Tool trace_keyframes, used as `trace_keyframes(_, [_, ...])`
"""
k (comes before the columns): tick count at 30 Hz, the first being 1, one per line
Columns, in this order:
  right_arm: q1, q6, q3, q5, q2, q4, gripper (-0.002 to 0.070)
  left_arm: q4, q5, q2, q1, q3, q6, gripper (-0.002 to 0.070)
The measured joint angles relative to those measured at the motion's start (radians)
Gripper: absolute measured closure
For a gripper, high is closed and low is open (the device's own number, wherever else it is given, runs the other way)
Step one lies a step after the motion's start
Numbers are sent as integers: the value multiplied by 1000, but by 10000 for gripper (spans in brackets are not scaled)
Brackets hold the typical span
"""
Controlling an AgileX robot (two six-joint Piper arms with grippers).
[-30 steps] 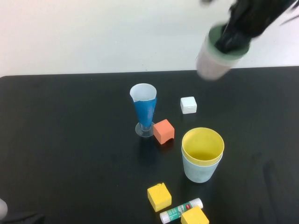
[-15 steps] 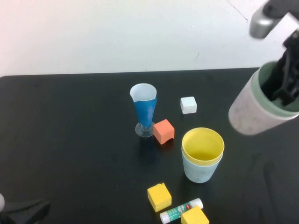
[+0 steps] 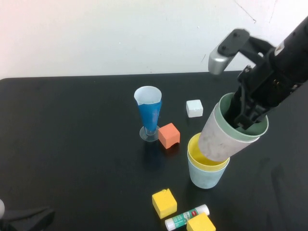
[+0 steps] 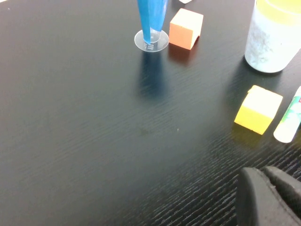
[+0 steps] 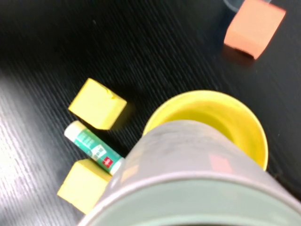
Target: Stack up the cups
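Observation:
My right gripper (image 3: 246,114) reaches into a green cup (image 3: 225,109) nested in a pink cup (image 3: 217,138) and is shut on their rim. The pair hangs tilted, its base over the mouth of a yellow cup (image 3: 194,149) that sits nested in a light blue cup (image 3: 204,176) on the table. In the right wrist view the pink cup (image 5: 188,150) and green rim (image 5: 197,207) fill the foreground above the yellow cup (image 5: 221,117). My left gripper (image 3: 24,219) lies low at the near left corner, shut and empty; it also shows in the left wrist view (image 4: 270,197).
A tall blue conical glass (image 3: 148,113) stands mid-table with an orange cube (image 3: 168,135) beside it. A white cube (image 3: 194,108) lies behind the cups. Two yellow cubes (image 3: 164,202) (image 3: 200,223) and a glue stick (image 3: 186,217) lie at the front edge.
My right gripper has carried the green and pink cups from high at the back right down and forward, to just over the yellow cup. The left arm barely moved.

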Motion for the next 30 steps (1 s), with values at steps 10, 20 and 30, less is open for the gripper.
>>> trace_keyframes(10, [0,0,0,-36,51,-2,489,0,-14,0,0,0,0,676])
trace_keyframes(20, [0,-1,-69,60,14,-2,584,0,4,0,0,0,0,676])
trace_keyframes(30, [0,-51,182,16,-488,46,676,42,6,0,0,0,7,676])
